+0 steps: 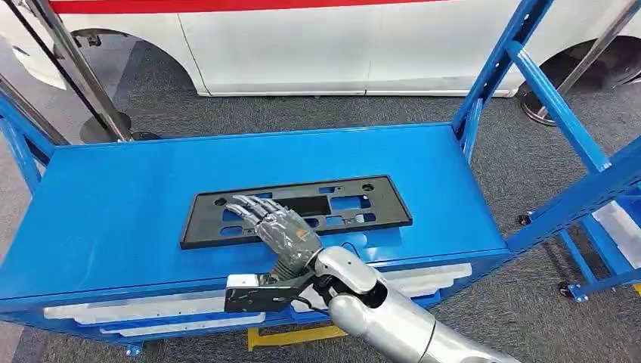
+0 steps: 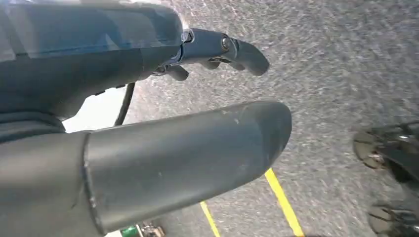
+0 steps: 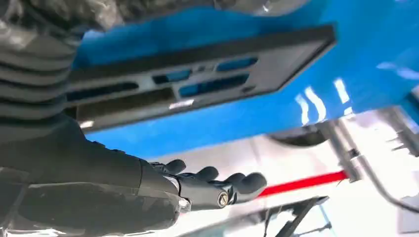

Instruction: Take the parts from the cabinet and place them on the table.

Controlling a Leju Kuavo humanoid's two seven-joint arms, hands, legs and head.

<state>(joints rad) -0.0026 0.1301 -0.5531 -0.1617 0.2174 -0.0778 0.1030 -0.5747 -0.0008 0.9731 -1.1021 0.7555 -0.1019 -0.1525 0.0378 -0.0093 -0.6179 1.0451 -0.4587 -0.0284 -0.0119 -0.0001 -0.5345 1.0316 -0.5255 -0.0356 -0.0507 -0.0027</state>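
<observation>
The blue table [image 1: 113,219] carries the black plate [image 1: 355,203], flat near its middle. The right hand [image 1: 276,227] hovers over the plate's left half, fingers straight and spread, holding nothing; a careless sweep could drag the plate toward the near edge. Whether palm touches plate is hidden. The left hand [image 2: 163,163] hangs over the floor, fingers apart, holding nothing.

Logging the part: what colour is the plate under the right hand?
Black plate; clearest in head view.
</observation>
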